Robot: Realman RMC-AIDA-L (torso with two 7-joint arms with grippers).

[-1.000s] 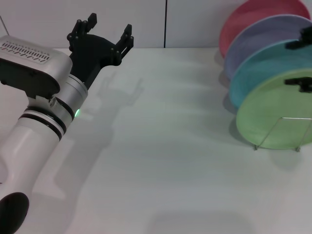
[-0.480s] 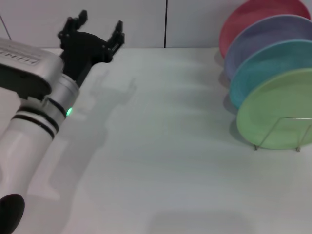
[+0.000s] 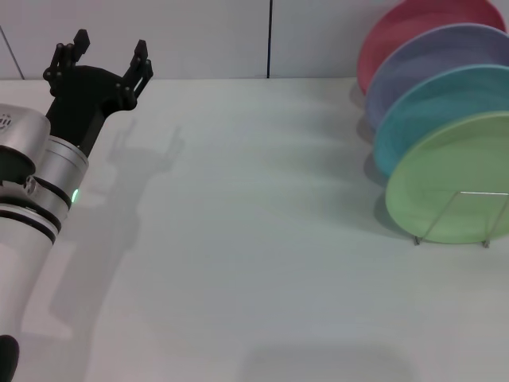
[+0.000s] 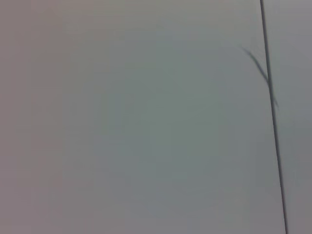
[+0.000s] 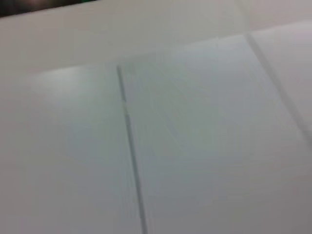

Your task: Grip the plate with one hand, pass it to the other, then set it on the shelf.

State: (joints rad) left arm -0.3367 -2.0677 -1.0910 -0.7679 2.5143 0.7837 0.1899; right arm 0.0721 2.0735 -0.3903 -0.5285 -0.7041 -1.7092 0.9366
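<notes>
The left gripper [image 3: 102, 57] hangs with claws spread at the far left edge of the white worktop [image 3: 254, 239]; the light-green plate [image 3: 453, 179] stands upright in the wire shelf [image 3: 461, 216] at the right edge, frontmost; wide bare worktop lies between.

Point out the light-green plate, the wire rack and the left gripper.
light-green plate [image 3: 445, 187], head view, middle of its face.
wire rack [image 3: 445, 213], head view, slanted front wire loop.
left gripper [image 3: 107, 49], head view, midway between its open fingertips.
</notes>
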